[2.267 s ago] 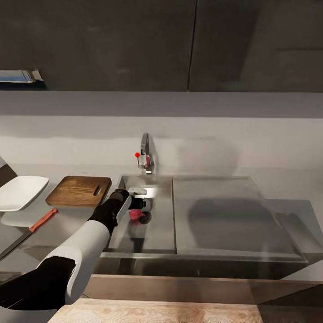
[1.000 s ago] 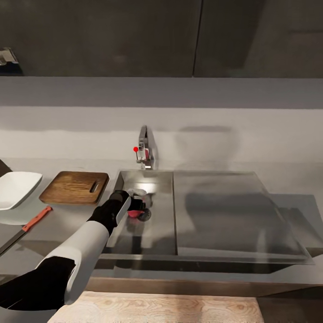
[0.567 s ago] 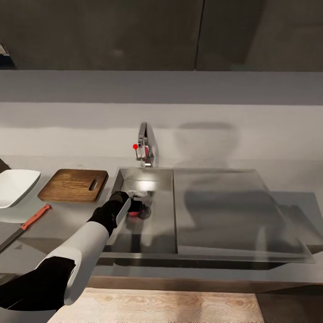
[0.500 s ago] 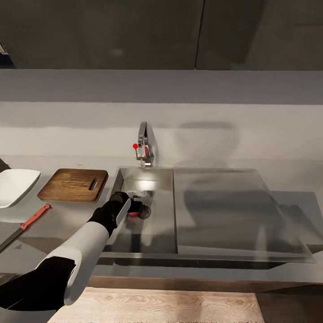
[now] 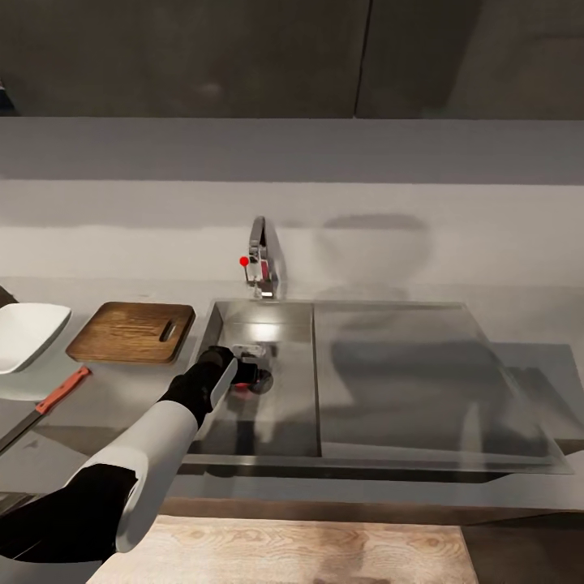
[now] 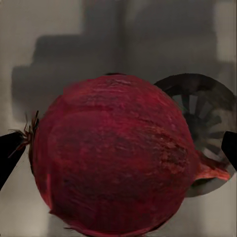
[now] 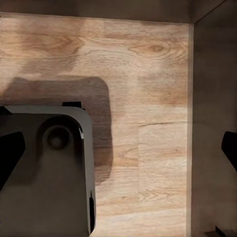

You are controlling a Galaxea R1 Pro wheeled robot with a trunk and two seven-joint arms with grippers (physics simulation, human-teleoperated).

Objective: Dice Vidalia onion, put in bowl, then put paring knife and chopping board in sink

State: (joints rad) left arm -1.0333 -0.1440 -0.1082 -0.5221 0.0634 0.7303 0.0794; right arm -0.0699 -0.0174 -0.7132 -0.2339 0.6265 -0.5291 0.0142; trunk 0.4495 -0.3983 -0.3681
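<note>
Left gripper (image 5: 246, 375) is down inside the sink (image 5: 296, 389), its fingers (image 6: 7, 154) spread wide on both sides of the Vidalia onion (image 6: 116, 157), which lies beside the round drain (image 6: 200, 112); contact cannot be told.

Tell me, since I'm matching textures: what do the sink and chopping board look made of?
The sink looks like brushed stainless steel: grey, with soft reflections and shadows. The chopping board looks like matte brown wood, with visible grain lines. Being renders, both are guesses.
</note>
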